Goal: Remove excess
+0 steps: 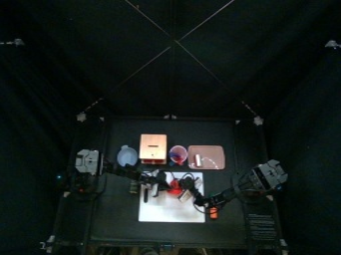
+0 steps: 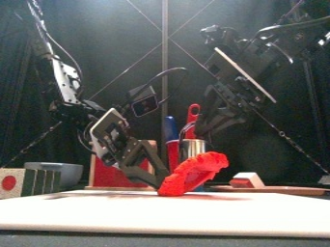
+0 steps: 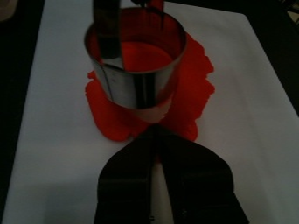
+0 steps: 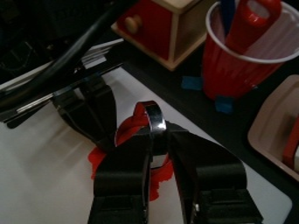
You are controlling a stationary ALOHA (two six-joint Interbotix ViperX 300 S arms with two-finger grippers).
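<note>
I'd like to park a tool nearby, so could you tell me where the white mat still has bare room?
The white mat is bare along both long edges beside the red dough. The middle is crowded: the metal ring cutter stands on the dough, held by the right gripper, and the left gripper pinches the dough's edge.

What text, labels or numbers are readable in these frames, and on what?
None readable.
White card with a red dot at the table's front left: a mark only, no letters legible.
Red cup: no print visible.
Metal ring cutter on the red dough: bare metal, no markings.
Wooden block with a red front: nothing written on it.
</note>
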